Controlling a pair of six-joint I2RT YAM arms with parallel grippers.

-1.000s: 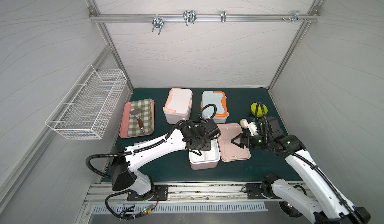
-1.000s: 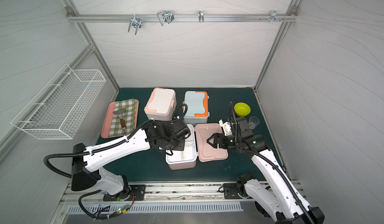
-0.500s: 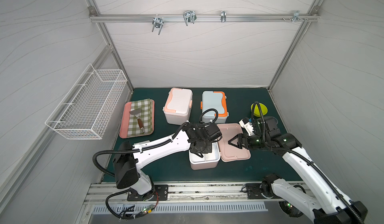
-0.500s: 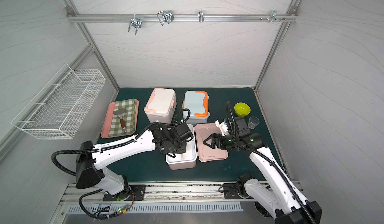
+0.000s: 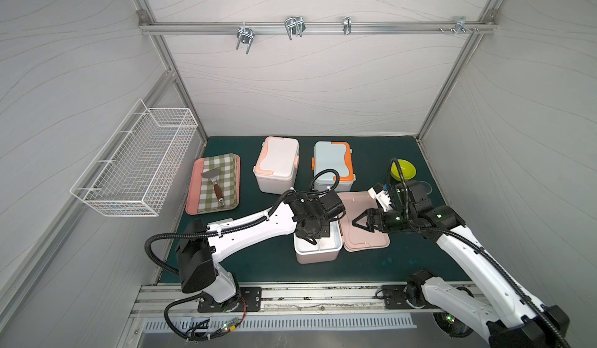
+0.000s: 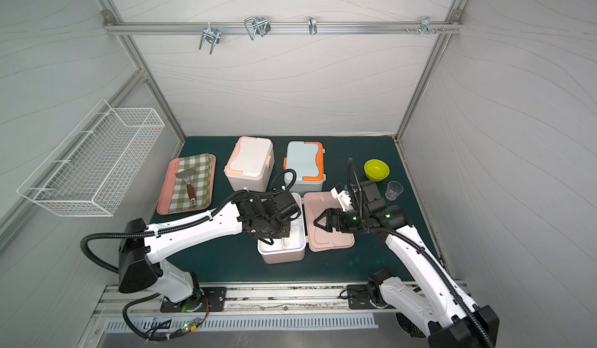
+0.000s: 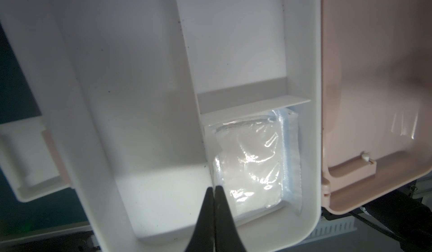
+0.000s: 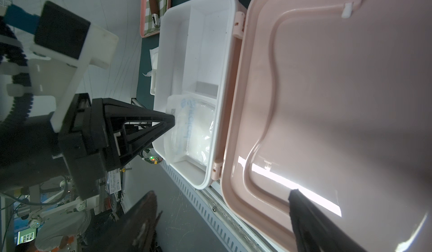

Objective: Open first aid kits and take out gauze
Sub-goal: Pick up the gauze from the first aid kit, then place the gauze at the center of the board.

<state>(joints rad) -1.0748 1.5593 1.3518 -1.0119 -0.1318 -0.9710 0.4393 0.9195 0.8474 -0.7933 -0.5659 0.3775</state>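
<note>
The pale pink first aid kit [image 5: 318, 255] stands open at the front, its lid [image 5: 366, 238] flat on the mat to its right. One gauze [image 7: 252, 164] pad in a clear wrapper lies in a small compartment of its white inner tray [image 8: 198, 127]. My left gripper [image 7: 214, 189] reaches down into that tray [image 5: 311, 240] and is shut on the wrapper's edge by the divider. Above the open lid my right gripper [image 5: 358, 223] hovers open and holds nothing [image 8: 223, 191]. The white kit with peach trim [image 5: 276, 165] and the blue kit with orange trim [image 5: 332, 165] stand shut behind.
A pink tray [image 5: 194, 198] with a checked cloth and a spatula lies at the left. A yellow-green bowl [image 5: 403, 169] and a clear glass [image 6: 394, 189] stand at the back right, close to my right arm. A wire basket [image 5: 139, 159] hangs on the left wall.
My left gripper has moved down into the open kit's tray and shut at the gauze wrapper's edge. The right gripper has shifted a little left over the lid.
</note>
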